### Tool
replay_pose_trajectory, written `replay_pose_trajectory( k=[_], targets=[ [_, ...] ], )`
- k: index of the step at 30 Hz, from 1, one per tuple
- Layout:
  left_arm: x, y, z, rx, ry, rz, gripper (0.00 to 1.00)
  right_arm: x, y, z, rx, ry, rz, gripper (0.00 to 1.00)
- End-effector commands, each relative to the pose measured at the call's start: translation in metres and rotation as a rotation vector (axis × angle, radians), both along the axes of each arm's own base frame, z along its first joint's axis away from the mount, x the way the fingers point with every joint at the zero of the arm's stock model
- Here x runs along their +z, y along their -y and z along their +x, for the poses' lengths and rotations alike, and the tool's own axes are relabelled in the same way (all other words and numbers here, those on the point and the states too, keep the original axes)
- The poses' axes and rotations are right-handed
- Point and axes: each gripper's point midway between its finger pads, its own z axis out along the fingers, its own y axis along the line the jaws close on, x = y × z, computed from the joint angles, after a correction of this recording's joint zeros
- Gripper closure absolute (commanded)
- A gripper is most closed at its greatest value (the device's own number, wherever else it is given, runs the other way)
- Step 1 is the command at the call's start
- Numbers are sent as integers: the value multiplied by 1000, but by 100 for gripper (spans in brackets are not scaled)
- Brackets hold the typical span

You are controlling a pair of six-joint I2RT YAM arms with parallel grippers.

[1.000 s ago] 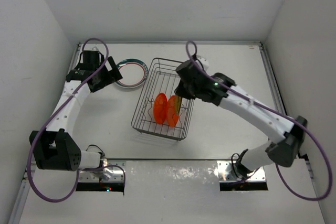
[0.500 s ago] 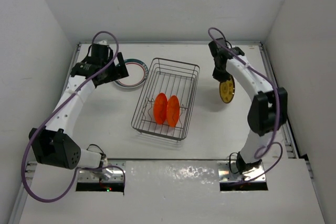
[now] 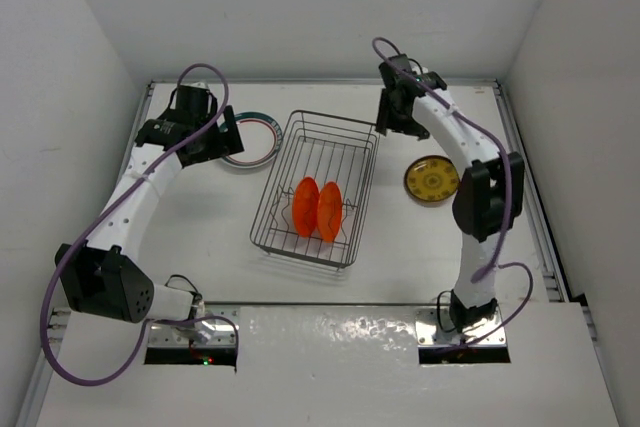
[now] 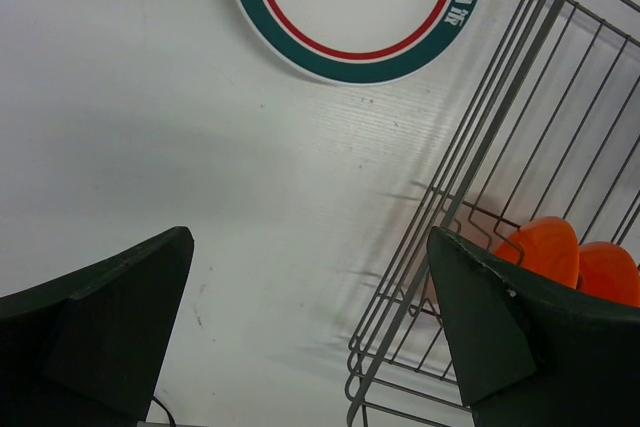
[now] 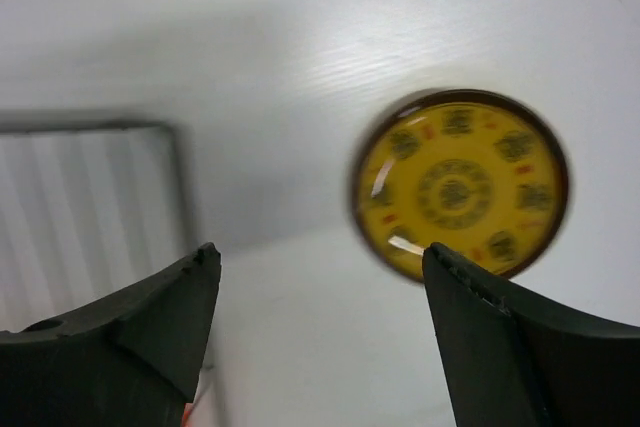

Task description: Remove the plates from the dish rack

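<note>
The dish rack [image 3: 300, 239], a grey wire basket, sits mid-table with two orange plates [image 3: 307, 205] [image 3: 329, 211] upright in its tines. A tan-yellow plate [image 3: 432, 179] lies flat on the table to its right, and a white plate with a teal and red rim [image 3: 250, 139] lies flat to its left. My right gripper [image 3: 388, 119] hovers open and holds nothing, between the rack's far right corner and the yellow plate [image 5: 460, 182]. My left gripper [image 3: 224, 137] is open over the table beside the white plate [image 4: 350, 17], close to the rack's left wall [image 4: 470, 177].
White walls close in the table on three sides. The right arm's elbow [image 3: 485, 197] stands just right of the yellow plate. Purple cables loop off both arms. The rack's near left corner [image 4: 375, 367] lies between the left fingers' line and the orange plates [image 4: 545, 247].
The right arm lifted the yellow plate out of the rack, carried it right, let it go flat on the table and drew back open. The left arm shifted slightly toward the back.
</note>
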Motion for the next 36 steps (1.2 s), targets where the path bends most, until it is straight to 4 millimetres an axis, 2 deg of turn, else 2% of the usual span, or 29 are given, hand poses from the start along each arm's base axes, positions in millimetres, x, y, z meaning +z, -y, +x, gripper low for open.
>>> replay_pose_trajectory(
  k=[1, 2, 3, 4, 5, 6, 7, 9, 13, 17, 19, 25, 28, 29, 32, 33, 36],
  targets=[
    [12, -4, 1, 11, 45, 26, 0, 100, -92, -24, 185, 226, 174, 21],
    [13, -7, 2, 23, 49, 39, 0, 89, -123, -48, 222, 199, 224, 22],
    [15, -9, 2, 35, 52, 46, 0, 104, -139, -60, 239, 246, 281, 23],
    [16, -12, 3, 47, 55, 58, 0, 84, -146, -79, 246, 200, 290, 26],
    [20, -13, 4, 52, 63, 59, 0, 79, -164, -96, 234, 193, 334, 28],
    [21, -13, 3, 55, 62, 63, 0, 83, -170, -108, 227, 209, 366, 34],
    [22, -13, 4, 54, 63, 59, 0, 70, -174, -117, 217, 200, 372, 37],
    [25, -12, 3, 52, 64, 52, 0, 71, -188, -131, 210, 235, 365, 42],
    [26, -11, 2, 49, 61, 45, 0, 58, -196, -138, 216, 203, 318, 42],
    [18, -11, -2, 43, 43, 52, 0, 43, -212, -140, 234, 165, 342, 45],
    [14, -12, -4, 43, 34, 57, 0, 41, -212, -140, 230, 162, 310, 46],
    [11, -14, -7, 36, 34, 69, 0, 12, -219, -147, 234, 107, 250, 49],
    [8, -12, -7, 27, 28, 61, 0, -2, -228, -150, 234, 65, 258, 57],
    [7, -11, -7, 23, 27, 59, 0, -3, -233, -154, 235, 45, 286, 65],
    [10, -10, -7, 17, 31, 55, 0, 9, -249, -155, 245, 61, 381, 80],
    [11, -10, -7, 15, 30, 55, 0, 24, -253, -153, 246, 96, 426, 88],
    [9, -8, -6, 10, 28, 49, 0, 48, -254, -152, 235, 144, 485, 98]
  ],
)
